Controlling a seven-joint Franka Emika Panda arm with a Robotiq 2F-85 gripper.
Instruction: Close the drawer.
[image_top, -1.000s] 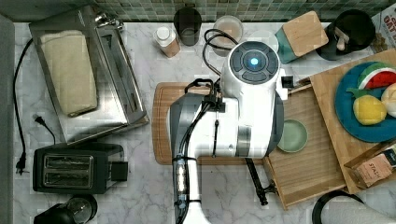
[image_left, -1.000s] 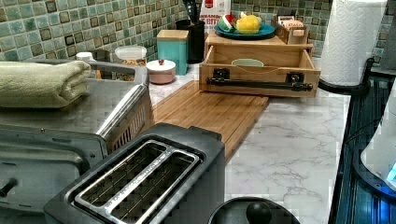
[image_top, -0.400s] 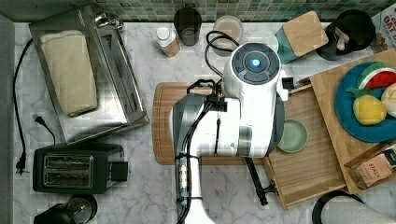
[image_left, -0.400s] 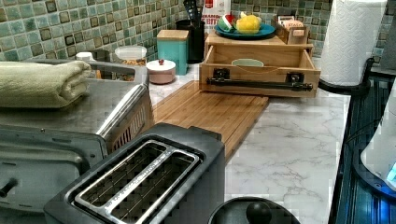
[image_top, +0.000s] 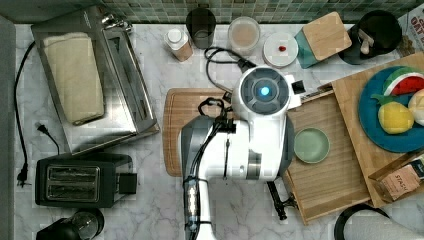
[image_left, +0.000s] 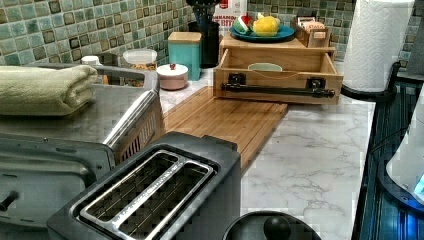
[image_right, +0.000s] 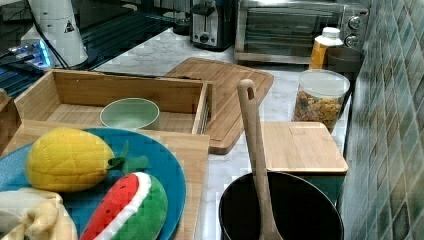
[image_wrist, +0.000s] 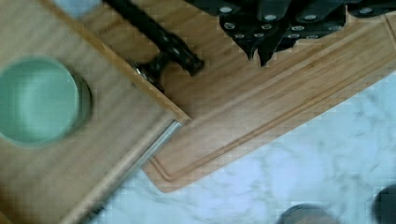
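Drawer (image_top: 325, 180) pulled open, handle (image_top: 277, 200) mostly hidden beneath arm, end effector (image_wrist: 261, 35) state unclear

Even bright indoor light, soft shadows; wrist view blurry; blocky compression artefacts all views.

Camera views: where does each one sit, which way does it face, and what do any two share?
Top view: overhead, looking straight down; the arm covers part of the drawer.
Left view: low behind the toaster, facing the drawer's handle.
Right view: by the blue plate, looking back over the drawer toward the toaster oven.
Wrist view: on the arm, facing down; gripper over the cutting board.
All four share the green bowl.
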